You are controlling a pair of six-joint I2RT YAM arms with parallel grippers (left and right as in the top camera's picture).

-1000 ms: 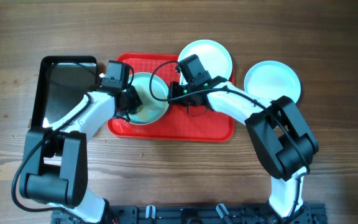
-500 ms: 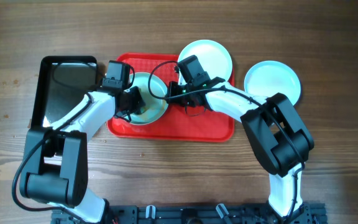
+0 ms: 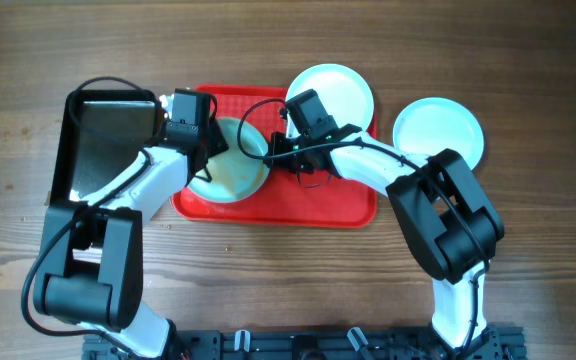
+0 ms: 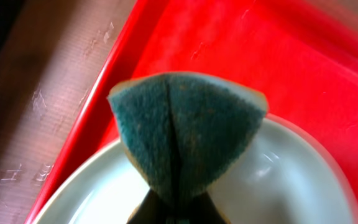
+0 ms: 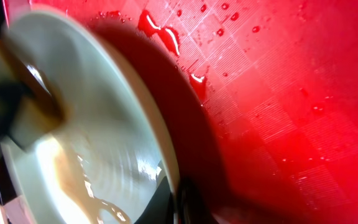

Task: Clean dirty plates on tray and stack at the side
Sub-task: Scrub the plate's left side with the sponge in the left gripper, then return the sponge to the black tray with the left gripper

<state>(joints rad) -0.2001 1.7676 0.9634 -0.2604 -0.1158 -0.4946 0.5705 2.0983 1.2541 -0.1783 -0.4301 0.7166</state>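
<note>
A pale plate [image 3: 233, 165] with orange-brown smears is held tilted over the left of the red tray [image 3: 318, 195]. My right gripper [image 3: 272, 150] is shut on its right rim; in the right wrist view the gripper [image 5: 182, 198] pinches the plate's edge [image 5: 92, 124] above the wet tray [image 5: 291, 93]. My left gripper [image 3: 206, 148] is shut on a folded green sponge [image 4: 185, 134] pressed at the plate's far-left edge [image 4: 291, 186]. A second plate [image 3: 330, 92] lies over the tray's back rim. A third plate [image 3: 438, 130] sits on the table to the right.
A smaller black metal tray [image 3: 108, 135] lies on the wooden table just left of the red tray, close under my left arm. Water drops [image 5: 166, 31] lie on the red tray's floor.
My left gripper has slid with the sponge toward the plate's far-left edge. The plate has shifted slightly left. My right gripper has held its grip on the rim.
</note>
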